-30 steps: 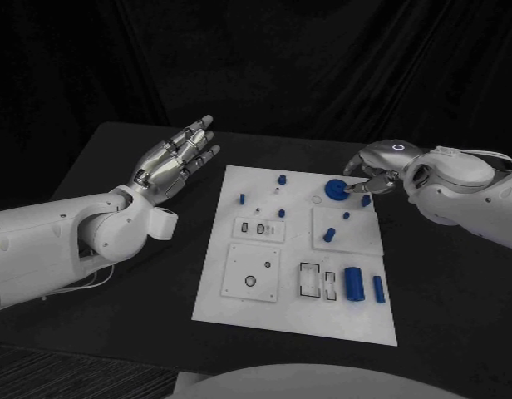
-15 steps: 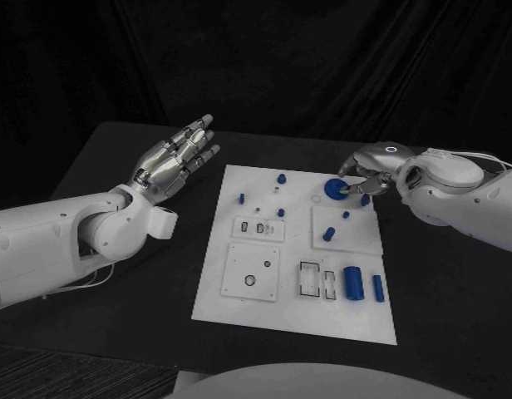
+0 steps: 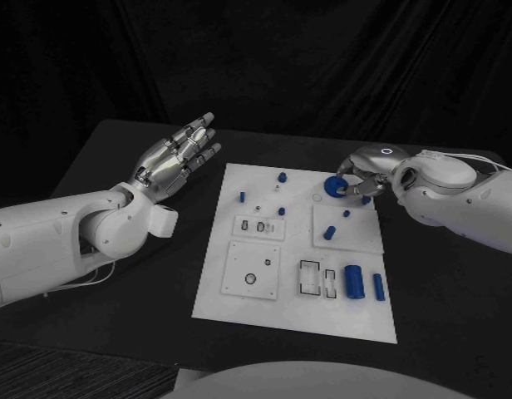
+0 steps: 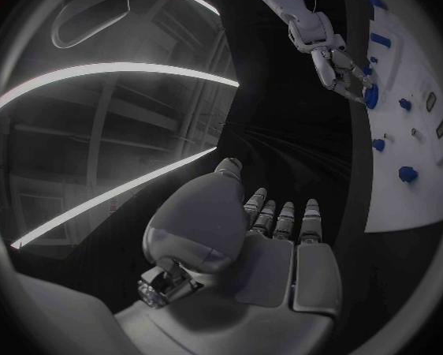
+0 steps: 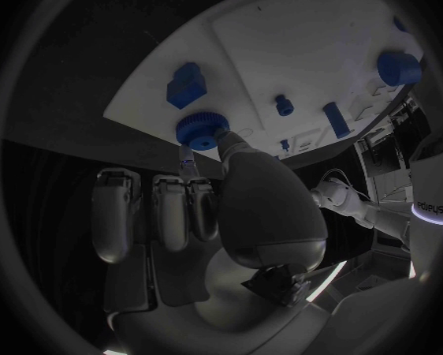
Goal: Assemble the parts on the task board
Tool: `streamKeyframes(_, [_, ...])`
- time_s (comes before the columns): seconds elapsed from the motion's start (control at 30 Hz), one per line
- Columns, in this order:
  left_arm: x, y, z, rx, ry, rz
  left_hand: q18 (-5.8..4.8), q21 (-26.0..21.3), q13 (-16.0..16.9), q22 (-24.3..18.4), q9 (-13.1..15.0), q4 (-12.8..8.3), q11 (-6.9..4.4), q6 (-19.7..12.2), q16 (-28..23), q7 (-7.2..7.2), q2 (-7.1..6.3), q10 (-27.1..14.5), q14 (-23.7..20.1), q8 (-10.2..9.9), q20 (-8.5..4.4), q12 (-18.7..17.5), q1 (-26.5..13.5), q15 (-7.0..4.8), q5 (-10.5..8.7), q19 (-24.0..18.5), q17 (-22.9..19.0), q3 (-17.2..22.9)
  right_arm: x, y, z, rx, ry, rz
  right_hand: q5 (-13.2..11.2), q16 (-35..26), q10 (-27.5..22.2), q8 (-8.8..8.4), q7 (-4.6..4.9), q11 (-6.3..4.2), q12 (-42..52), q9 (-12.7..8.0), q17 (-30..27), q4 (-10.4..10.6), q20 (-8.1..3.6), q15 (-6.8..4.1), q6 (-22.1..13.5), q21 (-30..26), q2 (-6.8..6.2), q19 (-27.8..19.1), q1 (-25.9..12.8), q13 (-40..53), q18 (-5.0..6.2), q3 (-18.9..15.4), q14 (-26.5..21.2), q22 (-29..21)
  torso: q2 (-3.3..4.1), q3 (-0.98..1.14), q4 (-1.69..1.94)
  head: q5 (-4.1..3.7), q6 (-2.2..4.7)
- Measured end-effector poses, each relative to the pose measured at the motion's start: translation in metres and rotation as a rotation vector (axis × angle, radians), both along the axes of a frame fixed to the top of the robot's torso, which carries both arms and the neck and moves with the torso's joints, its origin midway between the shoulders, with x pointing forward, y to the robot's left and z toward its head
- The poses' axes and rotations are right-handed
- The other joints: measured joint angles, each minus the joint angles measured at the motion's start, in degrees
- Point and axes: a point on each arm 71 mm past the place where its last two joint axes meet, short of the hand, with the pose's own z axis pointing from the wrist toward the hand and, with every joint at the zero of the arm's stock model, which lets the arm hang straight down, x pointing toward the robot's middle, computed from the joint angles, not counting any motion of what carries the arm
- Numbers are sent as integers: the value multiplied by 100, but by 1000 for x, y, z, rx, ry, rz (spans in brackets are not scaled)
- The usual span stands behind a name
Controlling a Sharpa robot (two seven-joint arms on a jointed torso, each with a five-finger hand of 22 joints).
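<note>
From above, the right hand (image 3: 364,176) has slid a bit further over the board (image 3: 268,291), pinching the blue gear (image 3: 337,185) near its far edge — up close the gear (image 5: 202,126) sits at its fingertips, so placing looks near — the left hand (image 3: 179,158) stays open, off the board.

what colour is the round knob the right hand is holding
Blue knob, clearest in the right wrist view.

I see the task board (image 3: 298,320) at the middle of the tabletop (image 3: 100,324). My left hand (image 3: 179,158) hovers upper left of it, off the board. My right hand (image 3: 364,179) sits at the board's upper right corner, holding a round part (image 3: 335,186).
</note>
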Motion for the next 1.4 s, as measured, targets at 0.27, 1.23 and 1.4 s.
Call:
streamKeyframes(0.27, [0, 0, 0, -2, 0, -3, 1, 0, -3, 0, 0, -17, 0, 0, 0, 0, -23, 0, -21, 0, 0, 0, 23, 21, 22, 0, 1, 17, 1, 3, -1, 4, 1, 3, 840, 0, 0, 234, -19, -1, 0, 234, 0, -181, 0, 0, 167, 0, -23, 0, 84, 0, 0, 114, 0, 5, 0, 0, 0, 0, -26])
streamKeyframes(1.23, [0, 2, 0, -2, 1, -2, 1, 0, 0, -4, -1, -16, 0, 0, 0, 0, -23, 0, -21, 0, 41, 0, 23, 61, 22, 0, -2, 16, -11, 30, 29, 65, -61, 103, 1369, 0, 0, 633, 35, -1, 0, 241, -1, -462, 0, 0, 240, 29, 11, 0, 124, -1, -91, 220, 0, 2, 1, 2, -2, 31, -59])
streamKeyframes(1.4, [0, 1, 0, -3, 1, -5, 0, 0, 1, -4, -1, -16, 0, 0, 0, 0, -23, 0, -21, 0, 41, 0, 23, 61, 22, 0, -2, 16, -12, 47, 32, 73, -63, 136, 1368, 0, 0, 639, 16, -1, 0, 241, -1, -442, 0, 0, 221, 29, 24, 0, 110, -1, -91, 205, 0, 2, 0, 2, 1, 37, -59])
